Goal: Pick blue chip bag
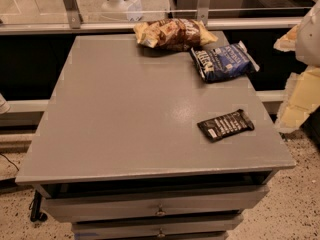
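Note:
The blue chip bag (223,60) is a crinkly navy bag with white lettering. It lies flat near the far right corner of the grey table (125,114). My gripper (299,96) shows as pale white and yellowish parts at the right edge of the camera view. It is off the table's right side and partly cut off by the frame. It is apart from the bag, to the bag's right and a little nearer the camera. Nothing shows in it.
A yellow-brown chip bag (172,33) lies at the table's far edge, just left of the blue bag. A small flat black packet (226,125) lies near the right front. Drawers (160,211) sit under the tabletop. A glass partition with a rail (150,25) runs behind the table.

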`<state>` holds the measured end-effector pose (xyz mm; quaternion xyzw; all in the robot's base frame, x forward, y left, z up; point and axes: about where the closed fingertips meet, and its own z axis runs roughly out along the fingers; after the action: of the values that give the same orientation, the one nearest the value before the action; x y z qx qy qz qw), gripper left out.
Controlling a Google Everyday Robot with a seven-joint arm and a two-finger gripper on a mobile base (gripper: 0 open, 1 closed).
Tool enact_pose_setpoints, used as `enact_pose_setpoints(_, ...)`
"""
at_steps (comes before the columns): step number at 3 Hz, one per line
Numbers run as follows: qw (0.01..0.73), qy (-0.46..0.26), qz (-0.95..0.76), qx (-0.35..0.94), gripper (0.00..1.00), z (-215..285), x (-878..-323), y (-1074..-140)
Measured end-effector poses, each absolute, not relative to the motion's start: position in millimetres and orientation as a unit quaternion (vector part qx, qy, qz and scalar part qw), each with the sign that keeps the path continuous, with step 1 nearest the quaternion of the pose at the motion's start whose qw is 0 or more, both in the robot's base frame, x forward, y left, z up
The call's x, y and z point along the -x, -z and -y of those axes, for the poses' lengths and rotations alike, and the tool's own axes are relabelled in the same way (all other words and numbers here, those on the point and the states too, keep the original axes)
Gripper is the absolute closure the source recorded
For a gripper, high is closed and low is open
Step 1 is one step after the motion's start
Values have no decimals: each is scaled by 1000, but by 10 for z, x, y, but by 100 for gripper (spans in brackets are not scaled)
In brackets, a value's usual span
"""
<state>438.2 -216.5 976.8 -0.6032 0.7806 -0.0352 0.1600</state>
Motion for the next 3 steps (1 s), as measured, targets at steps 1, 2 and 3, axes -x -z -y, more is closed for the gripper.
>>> enact_pose_setpoints(1, 170, 39, -780, 601, 0, 2161, -4417, -9768)
enact_pose_setpoints(2, 197, 40, -776, 598, 0, 2152, -4614, -9644)
enact_pose_setpoints(3, 246, 26, -778, 577, 0, 2199, -5125, -9363)
